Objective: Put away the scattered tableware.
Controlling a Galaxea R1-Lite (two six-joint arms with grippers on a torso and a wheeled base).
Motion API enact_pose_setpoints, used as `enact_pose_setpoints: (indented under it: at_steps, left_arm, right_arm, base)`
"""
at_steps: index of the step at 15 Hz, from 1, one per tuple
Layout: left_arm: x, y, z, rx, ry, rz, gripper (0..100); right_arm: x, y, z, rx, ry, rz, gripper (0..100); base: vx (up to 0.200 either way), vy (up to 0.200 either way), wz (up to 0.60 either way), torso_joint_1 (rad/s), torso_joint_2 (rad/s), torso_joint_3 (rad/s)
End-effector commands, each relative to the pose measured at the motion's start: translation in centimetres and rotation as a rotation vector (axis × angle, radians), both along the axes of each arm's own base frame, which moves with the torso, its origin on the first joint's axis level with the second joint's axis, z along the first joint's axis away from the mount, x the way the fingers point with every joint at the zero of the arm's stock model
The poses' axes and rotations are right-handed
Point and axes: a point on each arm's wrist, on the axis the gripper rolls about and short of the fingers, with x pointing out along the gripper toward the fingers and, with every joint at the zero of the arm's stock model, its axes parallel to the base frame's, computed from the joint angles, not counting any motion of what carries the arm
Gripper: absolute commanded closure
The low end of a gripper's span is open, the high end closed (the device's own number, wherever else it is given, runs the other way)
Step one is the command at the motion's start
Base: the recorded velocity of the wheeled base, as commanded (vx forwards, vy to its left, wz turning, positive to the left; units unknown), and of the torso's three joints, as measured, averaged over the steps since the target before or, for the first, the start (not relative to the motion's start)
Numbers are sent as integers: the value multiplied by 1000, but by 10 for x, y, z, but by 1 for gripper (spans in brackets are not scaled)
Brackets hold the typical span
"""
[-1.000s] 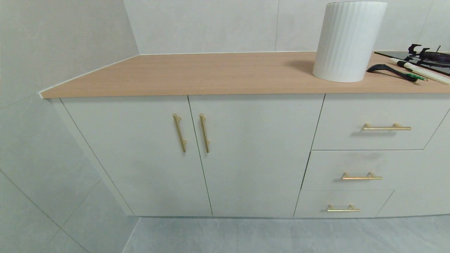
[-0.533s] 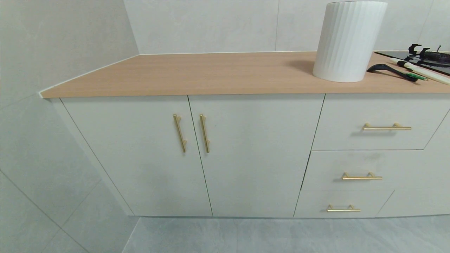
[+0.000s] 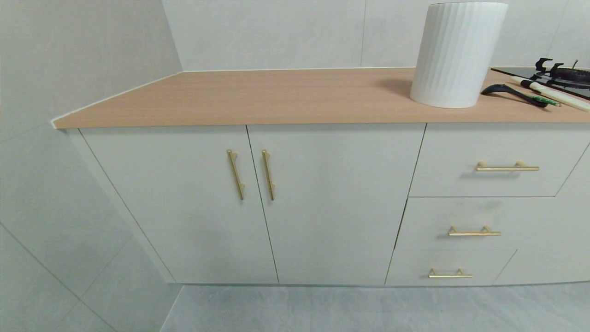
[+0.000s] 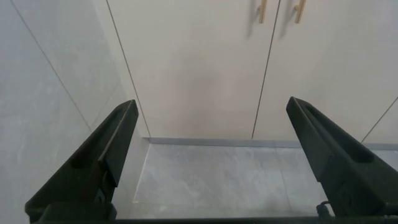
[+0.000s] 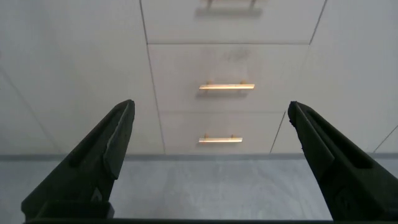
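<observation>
On the wooden countertop (image 3: 258,97) at the far right lie a black ladle (image 3: 512,92), a green-tipped utensil (image 3: 546,99) and a white-handled utensil (image 3: 551,93). A tall white ribbed container (image 3: 455,53) stands beside them. My left gripper (image 4: 211,115) hangs low in front of the double cabinet doors (image 4: 205,68), open and holding nothing. My right gripper (image 5: 211,115) hangs low before the drawers (image 5: 227,78), open and holding nothing.
A black stove top (image 3: 560,76) with a burner grate sits at the right edge. Below the counter are two cabinet doors with gold handles (image 3: 251,174) and three drawers with gold handles (image 3: 506,167). Tiled walls close off the left side; grey floor (image 3: 368,309) lies below.
</observation>
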Motion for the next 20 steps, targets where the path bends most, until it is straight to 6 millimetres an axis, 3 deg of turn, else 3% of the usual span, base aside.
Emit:
enact_pose_setpoints:
  at_steps: [1,16,20]
  left_arm:
    - [0,0,0,-4,0,1,0]
    - [0,0,0,-28,-3,1,0]
    - [0,0,0,-30,-3,1,0]
  right_arm:
    - [0,0,-2,4,24,17,0]
    - [0,0,-1,12,16,15,0]
    - [0,0,-1,12,17,15,0]
  base:
    - [0,0,0,0,0,0]
    - [0,0,0,0,0,0]
    - [0,-200,0,7,4,2]
